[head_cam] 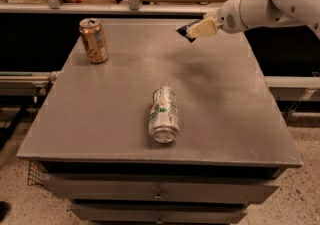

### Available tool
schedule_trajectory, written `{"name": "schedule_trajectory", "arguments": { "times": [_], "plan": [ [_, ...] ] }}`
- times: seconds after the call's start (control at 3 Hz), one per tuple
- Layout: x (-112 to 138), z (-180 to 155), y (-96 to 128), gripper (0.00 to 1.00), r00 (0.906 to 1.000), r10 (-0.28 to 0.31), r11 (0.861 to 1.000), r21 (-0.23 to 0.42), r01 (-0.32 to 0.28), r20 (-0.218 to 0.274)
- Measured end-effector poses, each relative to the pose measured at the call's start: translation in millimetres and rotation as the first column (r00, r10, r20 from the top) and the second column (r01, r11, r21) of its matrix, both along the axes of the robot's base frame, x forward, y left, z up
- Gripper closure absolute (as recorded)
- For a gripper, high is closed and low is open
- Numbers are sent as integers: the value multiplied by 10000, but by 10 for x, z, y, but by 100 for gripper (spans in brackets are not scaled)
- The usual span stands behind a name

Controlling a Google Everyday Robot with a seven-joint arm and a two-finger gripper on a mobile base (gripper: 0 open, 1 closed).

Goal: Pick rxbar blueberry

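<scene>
The rxbar blueberry [183, 30], a small flat bar in a dark wrapper, sticks out to the left from between the cream fingers [204, 28] of my gripper [195, 30]. The gripper is shut on the bar and holds it a little above the grey table [220, 114] at its far right part. The white arm reaches in from the upper right. Most of the bar is hidden by the fingers.
A gold can [93, 40] stands upright at the far left of the table. A green-and-white can [163, 114] lies on its side near the front middle. A shelf with a rail and bags runs behind the table. Drawers sit below the front edge.
</scene>
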State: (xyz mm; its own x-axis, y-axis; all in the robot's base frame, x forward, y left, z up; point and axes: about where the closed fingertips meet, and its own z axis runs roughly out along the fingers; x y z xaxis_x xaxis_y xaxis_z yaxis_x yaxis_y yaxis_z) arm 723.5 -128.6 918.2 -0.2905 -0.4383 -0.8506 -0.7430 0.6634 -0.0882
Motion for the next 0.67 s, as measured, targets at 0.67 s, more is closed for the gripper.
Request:
{"name": "schedule_trajectory", "arguments": {
  "times": [0.67],
  "plan": [
    [-462,299,-37,100,9952,909,9920,841,-937,366]
  ]
}}
